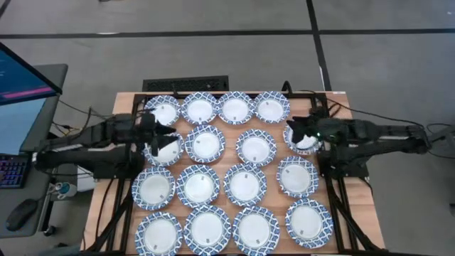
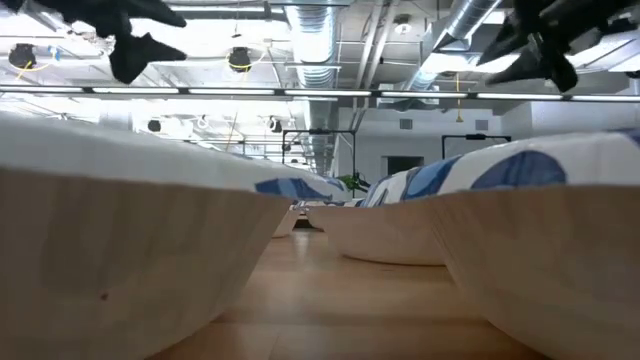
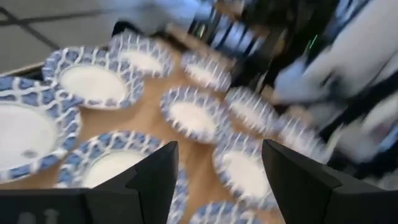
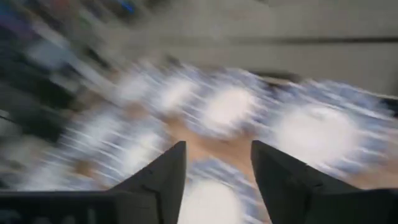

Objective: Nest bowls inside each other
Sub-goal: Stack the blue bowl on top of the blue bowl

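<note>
While both arms are hanging above the wooden table (image 1: 106, 203), sixteen bowls (image 1: 245, 183) are sitting on it in four rows, none nested. Left gripper (image 1: 158, 136) is hovering over the second-row bowl (image 1: 166, 151) nearest the table's left edge, fingers (image 3: 144, 180) about half open, holding nothing. Right gripper (image 1: 301, 131) is hovering over the second-row bowl (image 1: 303, 142) nearest the table's right edge, fingers (image 4: 163, 174) also parted, empty.

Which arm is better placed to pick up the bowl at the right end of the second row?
Right. The right gripper, open and empty, hovers directly over that bowl, while the left gripper hangs over the opposite end of the row.
</note>
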